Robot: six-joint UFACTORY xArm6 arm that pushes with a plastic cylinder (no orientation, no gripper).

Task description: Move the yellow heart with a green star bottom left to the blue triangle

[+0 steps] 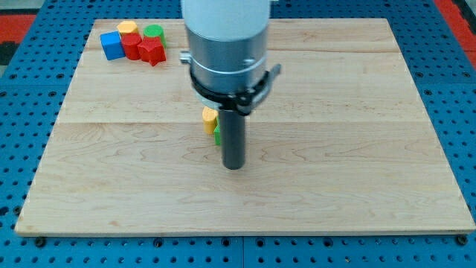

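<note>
While my tip [233, 165] is resting just right of the yellow heart block [210, 117] and green star block [218, 137], mid wooden worktop [357, 149], pushing is starting; no fingers exist; the blue triangle is not showing, so aiming is needing care.

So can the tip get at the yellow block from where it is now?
Probably yes. My tip sits just to the view's right of the yellow block and the green block under it, with nothing between; the rod hides their right sides, so contact is unclear.
</note>
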